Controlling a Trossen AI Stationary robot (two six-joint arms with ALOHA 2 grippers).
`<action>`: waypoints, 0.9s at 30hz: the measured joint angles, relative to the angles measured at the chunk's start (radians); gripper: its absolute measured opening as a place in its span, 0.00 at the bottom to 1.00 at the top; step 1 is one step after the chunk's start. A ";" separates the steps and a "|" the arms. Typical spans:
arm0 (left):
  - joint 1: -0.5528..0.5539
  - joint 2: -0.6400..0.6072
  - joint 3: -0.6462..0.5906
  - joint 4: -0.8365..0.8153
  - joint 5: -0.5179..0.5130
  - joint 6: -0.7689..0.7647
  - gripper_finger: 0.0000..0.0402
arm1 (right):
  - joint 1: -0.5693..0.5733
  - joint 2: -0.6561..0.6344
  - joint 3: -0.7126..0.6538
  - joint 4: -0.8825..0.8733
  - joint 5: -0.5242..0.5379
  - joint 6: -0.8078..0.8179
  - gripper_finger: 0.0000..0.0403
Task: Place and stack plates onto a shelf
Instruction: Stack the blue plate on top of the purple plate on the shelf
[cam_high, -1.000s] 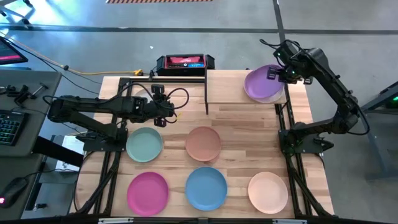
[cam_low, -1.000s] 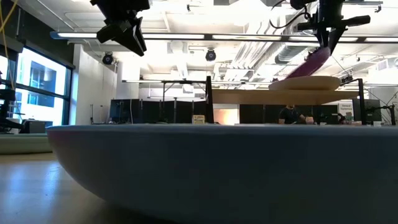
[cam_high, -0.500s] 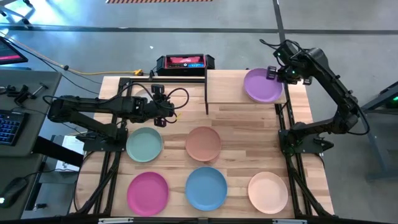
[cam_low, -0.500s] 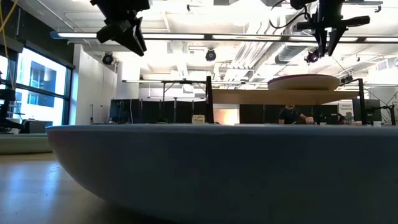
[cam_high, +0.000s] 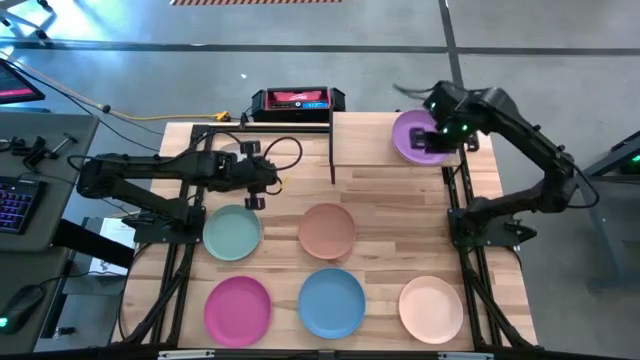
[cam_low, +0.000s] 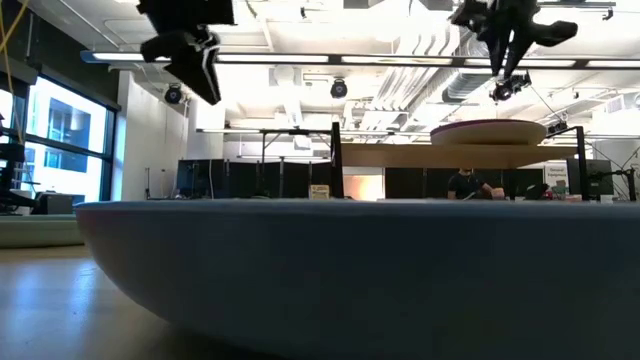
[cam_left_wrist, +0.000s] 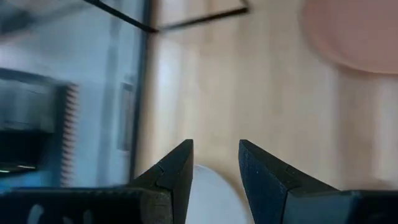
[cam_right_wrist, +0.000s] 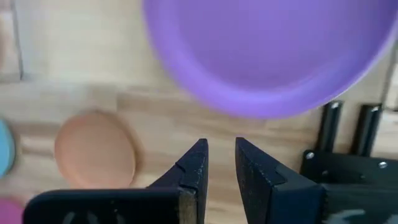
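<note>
The purple plate (cam_high: 415, 135) lies flat on the right part of the shelf (cam_high: 365, 140), on top of a pale plate whose rim shows in the low view (cam_low: 490, 132). My right gripper (cam_right_wrist: 222, 149) hovers open above the purple plate's near edge (cam_right_wrist: 261, 106), touching nothing. The mint (cam_high: 232, 231), terracotta (cam_high: 327, 230), pink (cam_high: 238, 309), blue (cam_high: 332, 302) and peach (cam_high: 431, 309) plates rest flat on the tabletop. My left gripper (cam_left_wrist: 216, 149) hangs open in the air, above the table beyond the mint plate.
A red and black device (cam_high: 297, 100) sits at the far edge. The shelf's black frame post (cam_high: 331, 145) stands at its left end. Black arm stands (cam_high: 165, 260) (cam_high: 470, 230) run along both table sides. The blue plate (cam_low: 320, 270) fills the low view's foreground.
My right gripper has let go of the purple plate, which hung tilted from its fingers and now lies flat on the pale plate on the shelf. The gripper then swung toward the table's left and near side, over the plate. My left gripper has rolled a little.
</note>
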 joint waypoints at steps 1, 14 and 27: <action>0.001 0.000 -0.007 -0.007 0.029 -0.032 0.30 | 0.038 0.000 0.000 0.000 0.000 0.018 0.15; -0.069 0.000 -0.123 -0.092 0.196 -0.322 0.30 | 0.581 0.016 0.001 0.090 0.066 0.283 0.15; -0.297 0.000 -0.123 -0.107 0.211 -0.589 0.30 | 0.946 0.272 0.002 0.194 0.089 0.528 0.15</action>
